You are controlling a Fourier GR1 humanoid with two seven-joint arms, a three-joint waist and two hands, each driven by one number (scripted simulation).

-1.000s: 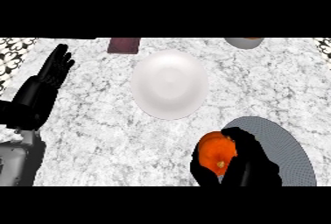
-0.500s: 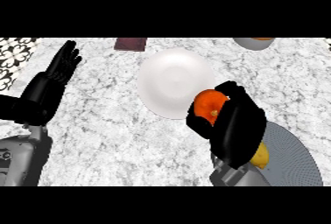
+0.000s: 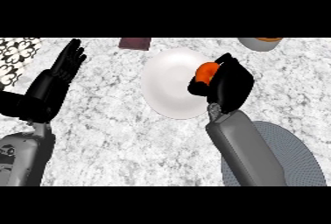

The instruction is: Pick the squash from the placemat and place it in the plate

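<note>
Squash (image 3: 206, 72): orange, rounded, smooth-skinned; only part of it shows, right of frame centre in the upper half. It sits inside the right hand (image 3: 226, 85), over the right rim of the plate. Whether it touches the plate cannot be told.

Right hand: black, fingers and thumb curled round the squash and hiding part of it. Its grey forearm runs down toward the lower right of the frame.

Plate (image 3: 171, 83): white, glossy, round, drawn taller than wide, shallow dish shape. Upper centre of frame. Nothing lies on its bare surface; the right hand overlaps its right edge.

Placemat (image 3: 301, 157): grey, round, fine woven or dotted texture, lower right of frame, partly covered by the right forearm. No object shows on its visible part.

Counter (image 3: 123, 131): white and grey marbled stone, matte.

Left hand (image 3: 61, 72): black, upper left of frame, fingers straight and together pointing up, holding nothing, resting.

Edges: a dark maroon flat rectangle (image 3: 134, 43) at top centre-left; a grey bowl (image 3: 258, 43) at top right with something orange inside, cut by the frame; a black-and-white patterned surface (image 3: 16, 57) at far upper left.
</note>
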